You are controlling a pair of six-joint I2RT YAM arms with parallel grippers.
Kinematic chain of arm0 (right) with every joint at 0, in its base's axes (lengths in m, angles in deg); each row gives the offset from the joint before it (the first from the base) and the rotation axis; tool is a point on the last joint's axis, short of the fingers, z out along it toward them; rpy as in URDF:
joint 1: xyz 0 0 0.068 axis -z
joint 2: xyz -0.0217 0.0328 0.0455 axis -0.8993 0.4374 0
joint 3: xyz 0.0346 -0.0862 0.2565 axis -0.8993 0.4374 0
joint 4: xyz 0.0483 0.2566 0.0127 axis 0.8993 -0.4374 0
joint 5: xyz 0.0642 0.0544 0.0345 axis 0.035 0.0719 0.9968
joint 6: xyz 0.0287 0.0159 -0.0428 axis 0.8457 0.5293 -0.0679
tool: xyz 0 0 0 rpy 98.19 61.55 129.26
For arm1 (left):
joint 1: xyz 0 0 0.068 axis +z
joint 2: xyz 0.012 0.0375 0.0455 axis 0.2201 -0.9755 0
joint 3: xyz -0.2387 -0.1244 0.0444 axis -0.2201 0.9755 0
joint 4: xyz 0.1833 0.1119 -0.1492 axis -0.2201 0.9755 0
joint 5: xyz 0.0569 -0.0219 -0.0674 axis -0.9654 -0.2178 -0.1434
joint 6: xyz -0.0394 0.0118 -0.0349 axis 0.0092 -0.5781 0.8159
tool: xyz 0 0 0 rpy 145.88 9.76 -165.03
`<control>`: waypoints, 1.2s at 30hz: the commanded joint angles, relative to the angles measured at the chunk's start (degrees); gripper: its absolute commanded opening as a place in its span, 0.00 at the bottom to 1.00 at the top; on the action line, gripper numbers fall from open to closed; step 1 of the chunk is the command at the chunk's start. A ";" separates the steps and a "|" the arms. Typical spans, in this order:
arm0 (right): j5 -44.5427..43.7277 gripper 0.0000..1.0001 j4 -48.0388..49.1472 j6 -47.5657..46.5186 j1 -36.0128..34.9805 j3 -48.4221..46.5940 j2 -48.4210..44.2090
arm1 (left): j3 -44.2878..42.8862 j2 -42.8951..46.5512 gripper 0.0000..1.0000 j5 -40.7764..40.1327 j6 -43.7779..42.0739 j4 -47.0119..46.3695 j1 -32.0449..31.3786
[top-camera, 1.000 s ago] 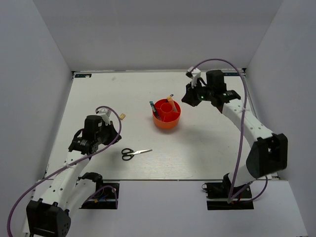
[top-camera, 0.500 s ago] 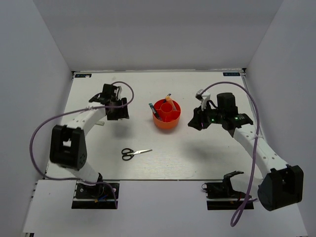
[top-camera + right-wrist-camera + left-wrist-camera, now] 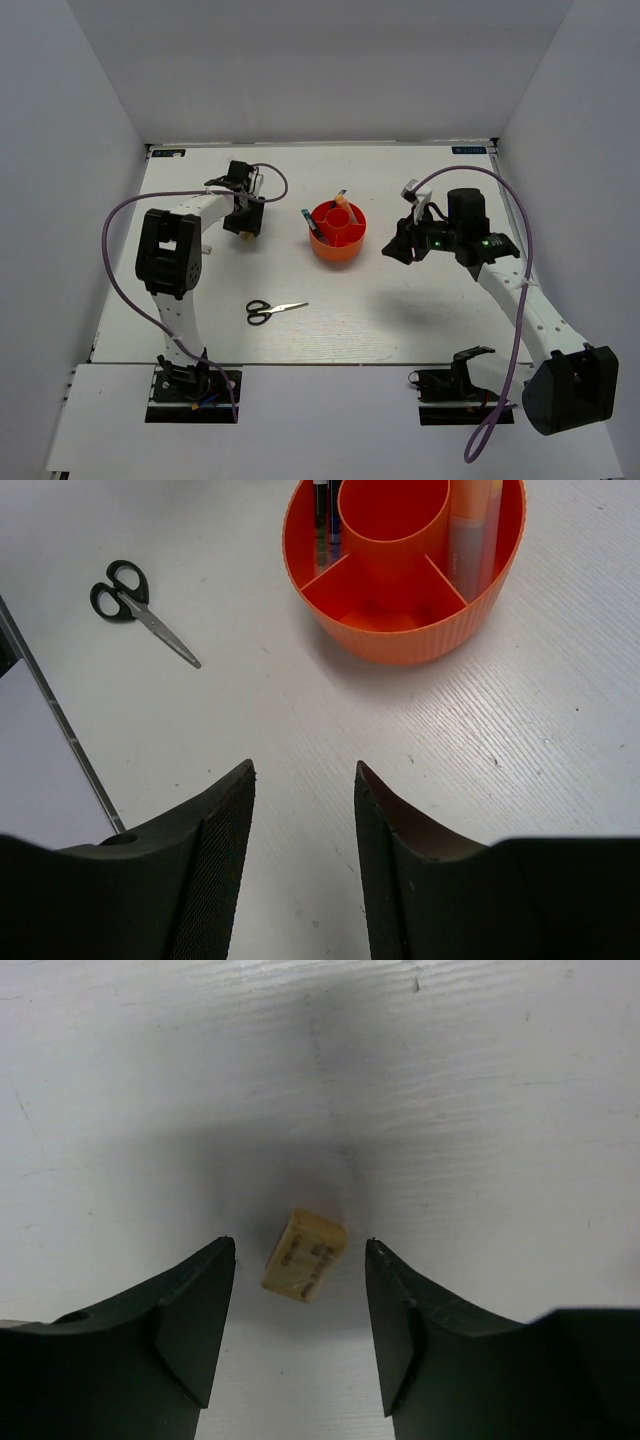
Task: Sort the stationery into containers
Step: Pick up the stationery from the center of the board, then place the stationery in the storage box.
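A tan eraser [image 3: 304,1255] lies on the white table, tilted, between the fingertips of my left gripper [image 3: 300,1242] without touching either. That gripper [image 3: 246,220] is open, left of the orange-red organizer cup [image 3: 337,247], and partly hides the eraser in the top view. The cup [image 3: 400,635] holds dark pens [image 3: 325,525] in one ring compartment and a peach-orange highlighter [image 3: 470,530] in another. Black-handled scissors [image 3: 270,311] lie flat nearer the bases, also in the right wrist view [image 3: 140,605]. My right gripper [image 3: 392,247] hovers open and empty right of the cup [image 3: 303,767].
White walls enclose the table on three sides. The left arm's purple cable [image 3: 120,215] loops out toward the left wall. The table's near edge [image 3: 330,364] runs just behind the arm bases.
My left gripper has swung from the near left to the far side over the tan eraser and opened. My right gripper moved toward the near edge, still right of the cup, and opened wider.
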 commanded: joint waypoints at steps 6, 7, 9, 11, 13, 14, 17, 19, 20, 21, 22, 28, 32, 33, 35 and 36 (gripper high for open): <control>0.67 0.48 1.43 -0.73 0.57 -0.19 -0.27 | -0.83 -0.72 0.47 -1.24 -1.95 0.57 -0.67; 0.58 0.48 1.26 -0.56 0.74 -0.19 -0.36 | -0.48 -0.28 0.42 -1.06 -1.95 0.66 -0.67; 0.58 0.48 1.52 -0.38 0.91 -0.11 -0.35 | 0.14 0.42 0.26 -0.71 -1.87 0.92 -0.58; 0.67 0.48 1.87 -0.03 1.00 0.16 -0.44 | 0.05 1.91 0.15 0.42 -0.65 1.53 -0.76; 0.58 0.54 1.96 -0.03 1.27 0.25 -0.53 | 0.05 4.11 0.15 1.31 0.42 1.54 -1.20; 0.67 0.74 1.96 0.06 1.18 0.16 -0.62 | -0.04 5.25 0.11 2.18 1.46 1.54 -2.42; -0.38 0.68 1.96 -0.64 1.36 0.42 -0.45 | 0.75 12.79 0.08 4.90 4.02 0.75 -6.28; -1.09 0.31 1.79 -0.56 1.53 0.68 -0.27 | 2.07 16.85 0.06 5.44 6.04 -1.09 -9.71; -2.83 0.00 2.05 -0.29 1.79 0.86 -0.18 | 3.12 19.82 0.06 5.62 6.48 -1.54 -10.86; -3.28 0.00 2.66 -0.12 1.71 0.78 -0.18 | 4.35 21.76 0.05 5.88 7.79 -1.98 -14.09; -4.07 0.00 2.66 0.15 1.79 1.04 -0.01 | 5.14 23.69 0.05 5.88 8.15 -3.20 -15.08; -7.51 0.00 2.84 0.85 2.41 0.78 1.22 | 5.07 26.00 0.04 6.76 10.44 -5.49 -24.13; -7.42 0.04 2.58 1.03 2.67 0.77 1.31 | -0.02 22.23 0.05 5.71 9.65 -6.20 -29.84; -7.68 0.05 2.58 1.03 2.76 0.60 1.31 | -0.99 20.65 0.06 5.10 8.95 -6.20 -30.37; -7.77 0.05 2.66 1.03 3.03 0.86 1.14 | -4.41 17.32 0.06 4.74 8.33 -6.29 -32.13; -7.51 0.05 2.58 1.12 3.29 0.78 1.05 | -5.13 15.91 0.06 3.95 7.63 -6.37 -32.92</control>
